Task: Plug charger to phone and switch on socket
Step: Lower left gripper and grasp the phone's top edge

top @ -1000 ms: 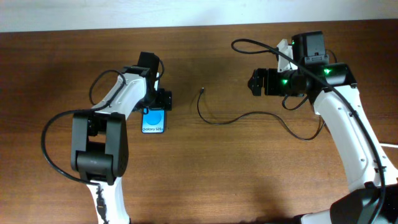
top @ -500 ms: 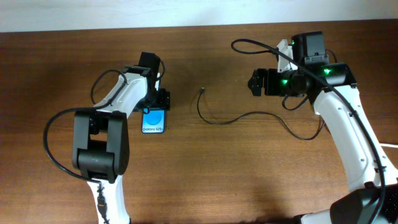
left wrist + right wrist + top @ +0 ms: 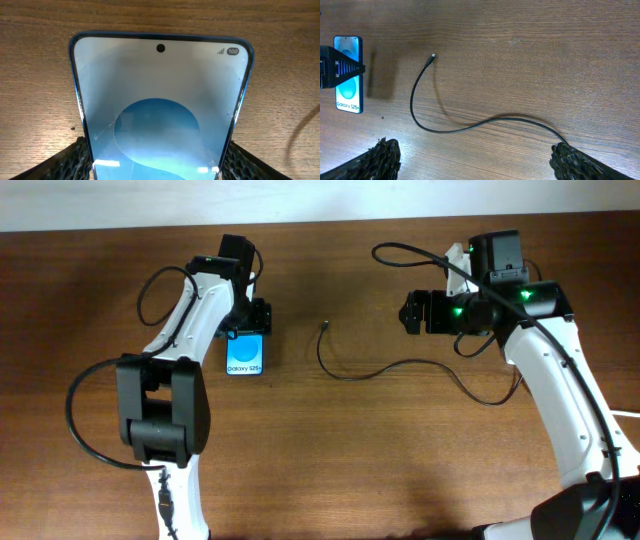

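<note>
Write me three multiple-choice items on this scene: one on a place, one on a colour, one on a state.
1. The plug tip of the charger lies: A. on the table, between phone and right hand; B. in the phone's port; C. in the right hand.
2. In the overhead view the phone's screen looks: A. red; B. blue; C. green.
3. The right hand is: A. open and empty; B. shut on the charger; C. shut on the phone.
Answers: 1 A, the tip rests on bare wood apart from both. 2 B, the screen shows bright blue. 3 A, the right wrist view shows a wide gap holding nothing.
</note>
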